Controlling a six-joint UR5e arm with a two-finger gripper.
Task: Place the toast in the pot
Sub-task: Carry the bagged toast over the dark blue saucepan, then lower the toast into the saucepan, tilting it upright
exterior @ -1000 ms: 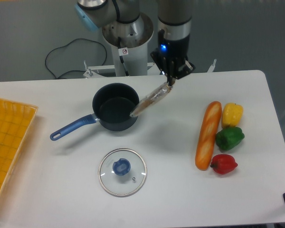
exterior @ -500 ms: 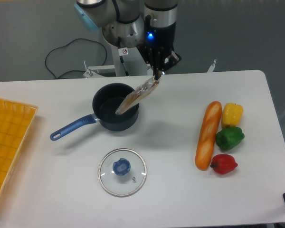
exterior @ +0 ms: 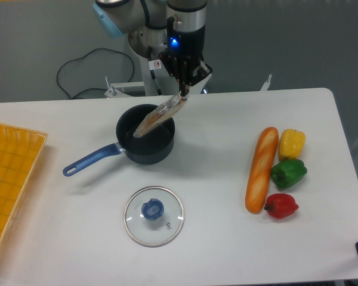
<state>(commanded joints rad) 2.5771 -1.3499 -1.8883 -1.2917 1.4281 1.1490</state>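
— While the gripper (exterior: pixel 182 90) hung above the pot (exterior: pixel 145 142), what was it holding?
— Its fingers were closed on the toast (exterior: pixel 159 115), which slanted down over the pot's opening.

A white surface (exterior: pixel 215 226) carries everything. The pot (exterior: pixel 145 143) sits left of centre toward the back, its blue handle pointing to the front left. A glass lid (exterior: pixel 154 215) with a blue knob lies flat in front of it, apart from it. At the right, a baguette (exterior: pixel 261 169) lies lengthwise, with a yellow pepper (exterior: pixel 292 143), a green pepper (exterior: pixel 288 173) and a red pepper (exterior: pixel 281 205) lined up just beside it. An orange tray (exterior: pixel 11 185) rests at the left edge.
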